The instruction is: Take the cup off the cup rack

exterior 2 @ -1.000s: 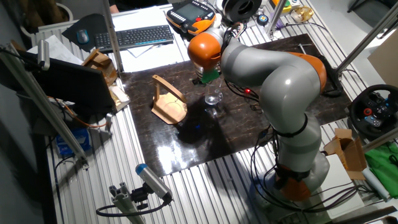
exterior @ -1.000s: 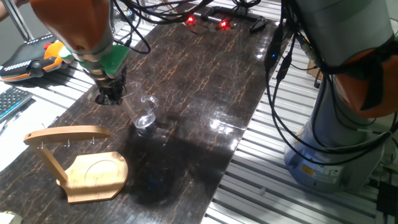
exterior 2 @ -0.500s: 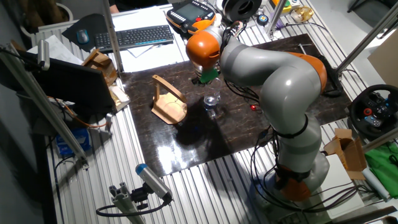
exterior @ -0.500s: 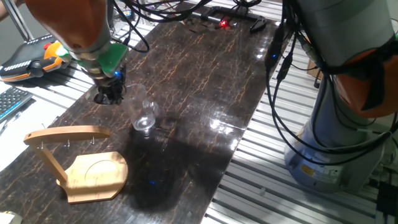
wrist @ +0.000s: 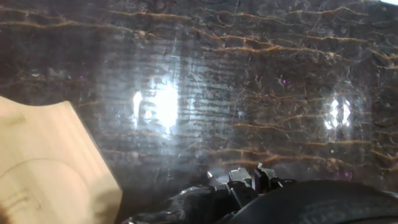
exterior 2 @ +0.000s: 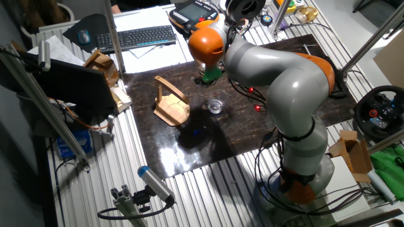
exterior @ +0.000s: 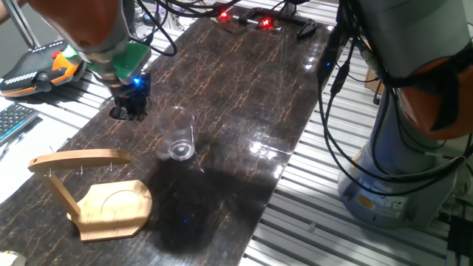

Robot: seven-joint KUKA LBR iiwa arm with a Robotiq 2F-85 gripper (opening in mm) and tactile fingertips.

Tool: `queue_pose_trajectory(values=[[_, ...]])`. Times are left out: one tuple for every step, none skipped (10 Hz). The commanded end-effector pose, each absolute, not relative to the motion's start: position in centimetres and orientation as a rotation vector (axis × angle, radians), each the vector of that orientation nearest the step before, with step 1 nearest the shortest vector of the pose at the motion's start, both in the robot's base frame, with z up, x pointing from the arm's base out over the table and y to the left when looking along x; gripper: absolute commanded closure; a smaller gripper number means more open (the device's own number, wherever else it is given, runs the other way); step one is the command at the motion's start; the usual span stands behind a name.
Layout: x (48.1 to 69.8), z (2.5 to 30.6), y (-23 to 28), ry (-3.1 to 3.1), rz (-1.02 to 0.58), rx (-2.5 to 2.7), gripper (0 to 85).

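The cup (exterior: 179, 141), a small clear glass mug, stands upright on the dark marbled table (exterior: 244, 89), to the right of the cup rack and apart from it. The light wooden cup rack (exterior: 92, 196) stands at the table's near left corner with nothing on its top bar (exterior: 80, 158). My gripper (exterior: 131, 106) hangs above the table's left edge, up and to the left of the cup, open and holding nothing. In the other fixed view the cup (exterior 2: 216, 106) sits to the right of the rack (exterior 2: 170, 104) and just below the gripper (exterior 2: 207, 77). The hand view catches only the rack's base (wrist: 43, 177).
An orange and black hand controller (exterior: 41, 65) and a keyboard (exterior: 11, 122) lie off the table's left side. Cables (exterior: 340, 81) hang by the arm's grey base (exterior: 403, 170) on the right. Red lights (exterior: 244, 18) glow at the table's far end.
The cup, tilted and held near the gripper a second ago, now stands upright on the table by itself. The gripper has let go and drawn up and away to the left.
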State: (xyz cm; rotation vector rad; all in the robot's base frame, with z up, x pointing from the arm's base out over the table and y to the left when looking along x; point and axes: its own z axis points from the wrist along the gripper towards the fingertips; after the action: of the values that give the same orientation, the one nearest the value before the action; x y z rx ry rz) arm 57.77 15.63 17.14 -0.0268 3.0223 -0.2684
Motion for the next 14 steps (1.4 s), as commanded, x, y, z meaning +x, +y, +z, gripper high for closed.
queue_pose_trajectory(values=[[57.8, 17.2, 15.7, 3.031, -0.239, 0.006, 69.3], [57.9, 17.3, 15.8, 3.040, -0.207, 0.058, 71.0], [57.9, 17.6, 16.1, 3.058, -0.137, 0.149, 74.0], [57.9, 17.9, 16.4, 3.075, -0.078, 0.238, 79.0], [57.9, 18.3, 16.7, 3.086, -0.032, 0.317, 83.0], [57.9, 18.8, 17.0, 3.098, 0.006, 0.386, 83.0], [57.8, 19.2, 17.4, 3.104, 0.029, 0.477, 83.0], [57.7, 19.7, 17.9, 3.101, 0.035, 0.552, 83.0], [57.6, 20.1, 18.3, 3.094, 0.050, 0.649, 83.0], [57.6, 20.5, 18.9, 3.083, 0.075, 0.748, 83.0], [57.6, 20.9, 19.4, 3.070, 0.081, 0.815, 83.0], [57.5, 21.1, 19.6, 3.060, 0.067, 0.837, 83.0], [57.5, 21.2, 19.7, 3.032, 0.055, 0.886, 83.0], [57.5, 21.3, 19.7, 2.998, 0.044, 0.929, 83.0]])
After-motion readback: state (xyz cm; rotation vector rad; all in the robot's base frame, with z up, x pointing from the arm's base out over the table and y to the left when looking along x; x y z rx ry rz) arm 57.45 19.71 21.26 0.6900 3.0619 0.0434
